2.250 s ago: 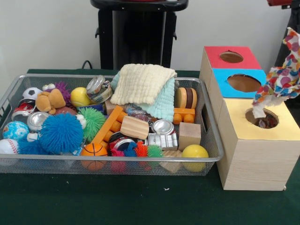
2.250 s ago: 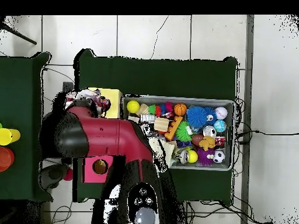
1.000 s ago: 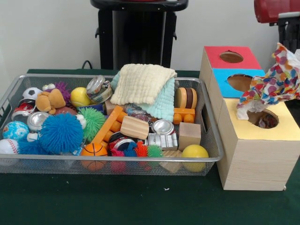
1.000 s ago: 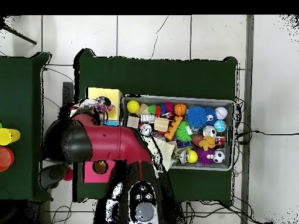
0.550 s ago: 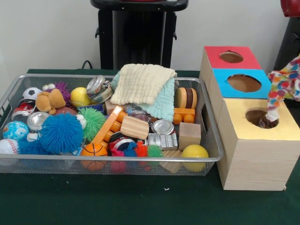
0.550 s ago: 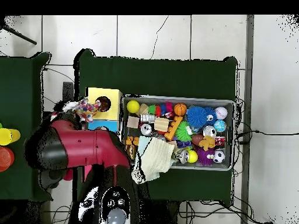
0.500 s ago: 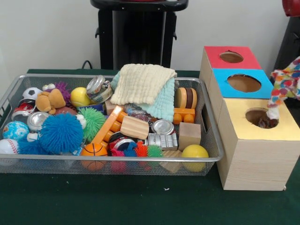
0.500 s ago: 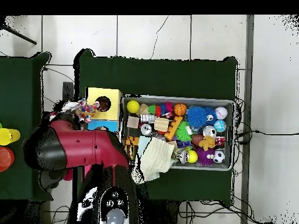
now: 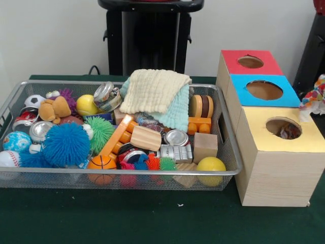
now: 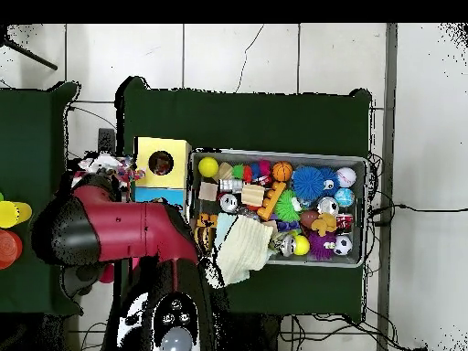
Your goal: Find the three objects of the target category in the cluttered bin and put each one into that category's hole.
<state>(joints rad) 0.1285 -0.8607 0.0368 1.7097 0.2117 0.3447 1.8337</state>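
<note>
A multicoloured patterned cloth [image 9: 315, 98] hangs in the air past the right side of the yellow box [image 9: 304, 141], clear of its round hole [image 9: 283, 127]. Something dark and patterned lies inside that hole. In the overhead view the same cloth [image 10: 108, 165] sits at the end of the red arm [image 10: 119, 228], left of the yellow box [image 10: 146, 149], with my gripper [image 10: 97, 170] shut on it and mostly hidden by it. A cream cloth [image 9: 155, 89] lies over a mint cloth [image 9: 179, 113] at the back of the wire bin [image 9: 117, 173].
The bin holds balls, spiky toys, wooden blocks, metal tins and a small teddy bear [image 9: 54, 108]. A blue-topped box [image 9: 238, 84] and a red-topped box [image 9: 231, 62] stand in a row behind the yellow one. A second green table [image 10: 27, 183] lies beyond the arm.
The arm has swung away from the yellow box, carrying the patterned cloth from over the hole out past the box's side. The bin's contents have not moved.
</note>
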